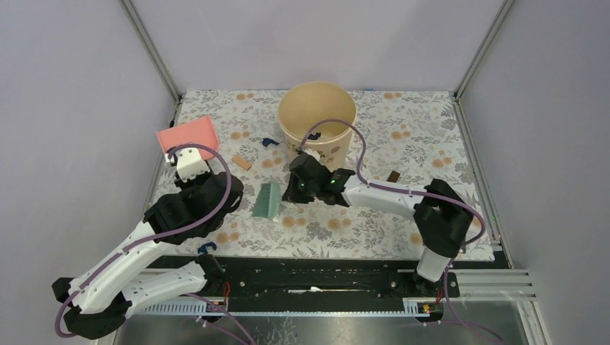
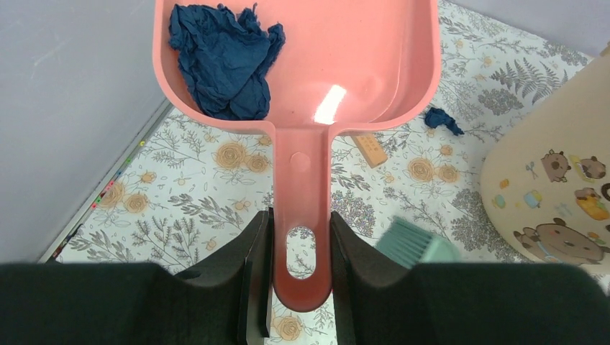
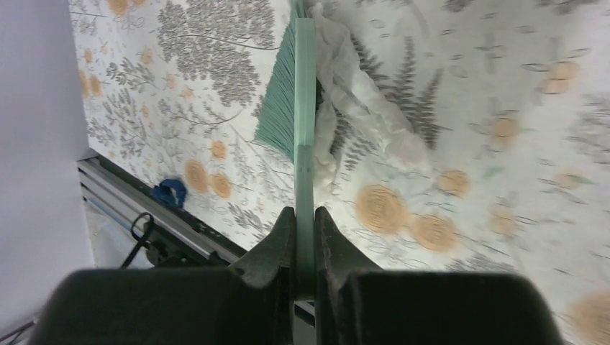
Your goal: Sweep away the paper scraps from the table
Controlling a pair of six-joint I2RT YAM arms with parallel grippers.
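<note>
**Left arm.** We see the left gripper (image 2: 301, 224) with its jaws drawn in on the handle of the pink dustpan (image 2: 360, 43). One finger presses each side of the handle, level with the hanging hole. The pan is held in the air above the far left of the table (image 1: 417, 136), close to the side wall. A crumpled wad of dark blue paper (image 2: 226, 61) lies in the pan's back left corner, well ahead of the jaws and not touched by them.

**Right arm.** The right gripper (image 3: 304, 224) has its jaws nearly closed on the thin handle of the green brush (image 3: 302, 86). The brush head is ahead of the fingers, with the bristles fanning to its left. A white crumpled mass (image 3: 360, 108) touches the head's right side; we cannot tell what it is.

**Loose scraps.** One dark blue scrap (image 2: 442, 118) lies on the table just past the pan's right edge, between the pan and the beige paper tub (image 2: 518, 180). It is apart from both pairs of jaws, and the brush is nearer the arms than this scrap. A small blue bit (image 3: 170, 192) sits at the table's near edge beside the rail, to the left of the brush and not touching it.

**Other items.** A small brown block (image 2: 370, 149) lies under the pan's rim, near the first scrap.
</note>
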